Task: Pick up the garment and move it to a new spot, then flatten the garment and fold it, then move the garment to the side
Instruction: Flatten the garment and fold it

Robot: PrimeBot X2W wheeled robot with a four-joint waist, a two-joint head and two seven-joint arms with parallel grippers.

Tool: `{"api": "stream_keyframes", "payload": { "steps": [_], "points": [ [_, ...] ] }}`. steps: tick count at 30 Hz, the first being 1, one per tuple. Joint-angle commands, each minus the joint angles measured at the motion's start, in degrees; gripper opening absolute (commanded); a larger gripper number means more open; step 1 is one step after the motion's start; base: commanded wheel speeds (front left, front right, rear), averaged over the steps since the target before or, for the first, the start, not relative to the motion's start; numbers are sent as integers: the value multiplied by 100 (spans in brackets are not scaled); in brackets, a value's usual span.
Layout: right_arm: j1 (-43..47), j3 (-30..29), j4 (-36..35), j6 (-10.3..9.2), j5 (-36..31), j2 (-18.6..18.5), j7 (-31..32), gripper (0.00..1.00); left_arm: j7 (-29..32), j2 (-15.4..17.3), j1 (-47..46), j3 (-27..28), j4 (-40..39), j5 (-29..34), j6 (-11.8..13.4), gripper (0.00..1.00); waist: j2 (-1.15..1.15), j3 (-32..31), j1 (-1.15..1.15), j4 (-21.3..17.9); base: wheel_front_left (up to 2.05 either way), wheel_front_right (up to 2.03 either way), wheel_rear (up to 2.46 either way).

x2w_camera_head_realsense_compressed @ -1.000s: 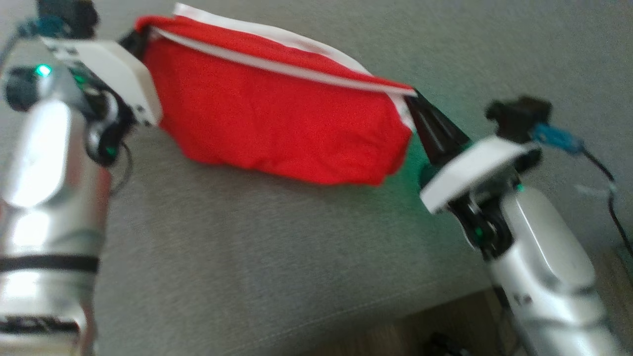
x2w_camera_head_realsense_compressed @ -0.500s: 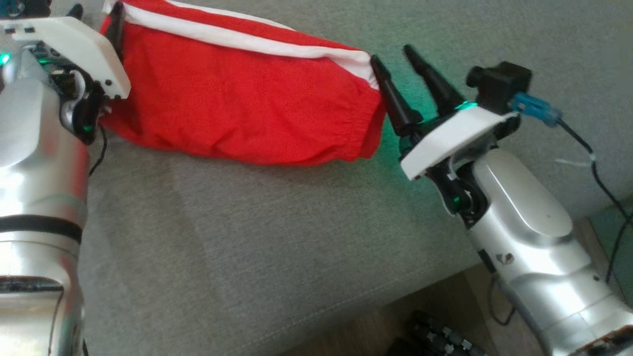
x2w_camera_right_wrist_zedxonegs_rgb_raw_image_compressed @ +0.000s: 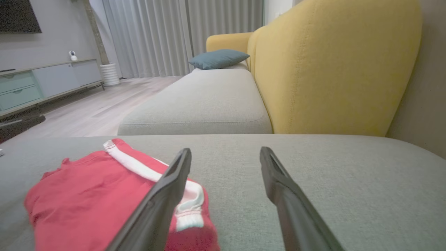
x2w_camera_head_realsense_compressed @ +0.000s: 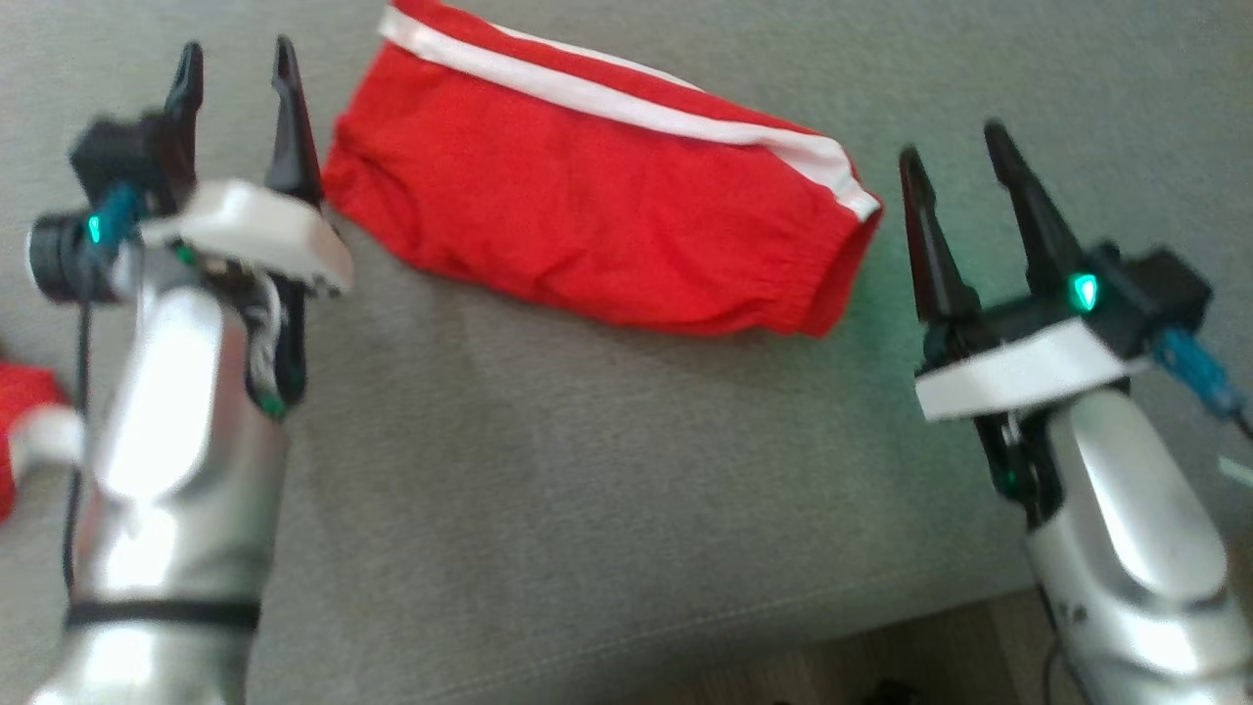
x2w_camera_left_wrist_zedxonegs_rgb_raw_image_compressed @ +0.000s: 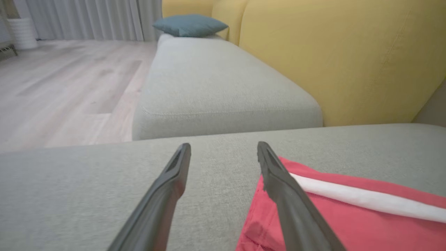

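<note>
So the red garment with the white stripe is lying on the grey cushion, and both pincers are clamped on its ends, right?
Not quite. The red garment does lie on the grey cushion, but neither pincer is clamped on it. The left pincer and right pincer stand open beside its ends, as the head view shows.

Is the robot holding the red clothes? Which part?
Nothing is held. The left gripper and right gripper are both open, and the red garment lies loose on the grey cushion between them.
</note>
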Motion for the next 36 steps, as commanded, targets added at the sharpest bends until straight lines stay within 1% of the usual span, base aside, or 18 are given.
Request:
{"api": "stream_keyframes", "payload": {
  "steps": [1,5,6,7,11,14,20,29,33,36],
  "points": [
    [291,-103,-412,19,-171,94,11,100,-65,114,392,180,-759,125,162,100,0,-224,0,279,0,0,0],
    [836,-395,-914,19,-439,247,223,100,-66,22,1373,230,-1947,308,403,100,0,-392,0,467,0,0,0],
    [1076,-486,-1139,19,-532,303,340,100,-66,-5,1838,211,-2345,383,469,100,0,-476,0,531,0,0,0],
    [1076,-486,-1139,19,-532,303,340,100,-66,-5,1838,211,-2345,383,469,100,0,-476,0,531,0,0,0],
    [1472,-603,-1495,19,-648,384,577,100,-67,-68,2582,192,-2883,468,619,100,0,-613,0,607,0,0,0],
    [1683,-655,-1714,19,-697,420,724,100,-67,-87,2935,164,-3122,519,691,100,0,-669,0,653,0,0,0],
    [1889,-716,-1989,19,-732,466,895,100,-67,-68,3164,138,-3272,551,718,100,0,-726,0,681,0,0,0],
    [1966,-750,-2117,19,-727,517,980,100,-67,-37,3186,117,-3261,531,698,100,0,-765,0,671,0,0,0],
    [1961,-775,-2163,19,-727,533,986,100,-44,-31,2974,21,-3206,525,595,100,0,-686,0,657,0,0,0],
    [1923,-792,-2196,19,-729,542,998,100,119,-43,2541,-134,-3085,519,413,100,0,-565,0,628,0,0,0]
  ]
}}
